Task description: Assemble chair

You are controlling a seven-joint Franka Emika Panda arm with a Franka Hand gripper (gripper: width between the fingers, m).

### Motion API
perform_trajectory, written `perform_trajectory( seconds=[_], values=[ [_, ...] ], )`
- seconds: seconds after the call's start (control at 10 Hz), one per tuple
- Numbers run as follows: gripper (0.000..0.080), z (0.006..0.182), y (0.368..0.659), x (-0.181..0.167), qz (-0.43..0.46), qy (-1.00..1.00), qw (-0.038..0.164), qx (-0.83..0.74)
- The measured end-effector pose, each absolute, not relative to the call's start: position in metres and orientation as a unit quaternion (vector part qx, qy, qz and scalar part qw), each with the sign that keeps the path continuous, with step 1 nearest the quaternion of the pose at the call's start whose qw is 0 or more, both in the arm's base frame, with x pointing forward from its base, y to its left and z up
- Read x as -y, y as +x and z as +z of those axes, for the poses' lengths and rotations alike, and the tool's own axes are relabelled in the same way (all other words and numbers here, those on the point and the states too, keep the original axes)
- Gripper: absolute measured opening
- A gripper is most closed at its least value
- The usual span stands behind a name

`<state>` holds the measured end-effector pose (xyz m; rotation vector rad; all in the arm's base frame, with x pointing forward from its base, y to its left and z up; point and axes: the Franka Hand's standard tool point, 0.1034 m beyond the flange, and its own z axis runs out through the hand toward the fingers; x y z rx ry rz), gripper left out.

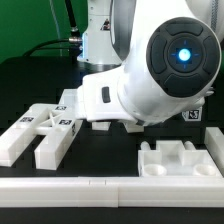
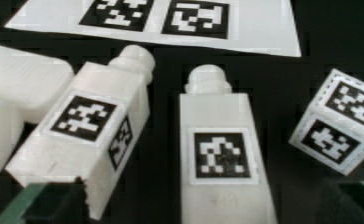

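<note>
arm (image 1: 150, 70) is folded low over the black table (image 1: 110, 150) and fills most of the exterior view, its wrist section angled down toward the exterior view's left. from that camera i cannot see the gripper itself. in the wrist view the gripper (image 2: 200, 206) looks down on the parts, its two dark fingers (image 2: 47, 200) standing wide apart at the frame corners with nothing held between them. the chair is in loose pieces, not joined. under the camera lie the first long block (image 2: 94, 120) and the second long block (image 2: 214, 140), side by side and nearly parallel with a narrow dark gap between them. both long axes run toward the marker board (image 2: 161, 22), and each block has a rounded peg on the end facing that board. both are chunky, matte white, flat on the table, each with a black-and-white square tag facing up. another white chunk (image 2: 8, 95) sits against the first block on its outer side. the small cubes (image 2: 332, 140) sit just beside the second block, tags showing. in the exterior view the block cluster (image 1: 40, 135) lies at the exterior view's left, and the flat plate (image 1: 175, 160), with raised moulded shapes, lies at the exterior view's right, well apart from it. a plain white rail (image 1: 110, 188) runs along the near edge.
</note>
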<state>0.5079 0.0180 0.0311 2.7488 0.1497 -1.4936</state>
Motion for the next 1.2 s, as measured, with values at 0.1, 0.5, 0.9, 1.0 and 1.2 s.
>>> perform_trajectory(
  seconds=[0.1, 0.5, 0.9, 1.0, 1.2],
  values=[
    [0.0649, 0.028, 0.507, -0.019, -0.477, 0.878, 0.005, -0.049],
    [0.0649, 0.012, 0.504, -0.028, -0.464, 0.884, 0.009, -0.057],
    [0.0525, 0.005, 0.504, -0.027, -0.456, 0.888, 0.009, -0.058],
    [0.0374, 0.005, 0.504, -0.025, -0.456, 0.888, 0.008, -0.056],
    [0.0288, 0.005, 0.504, -0.023, -0.456, 0.888, 0.008, -0.055]
  ],
)
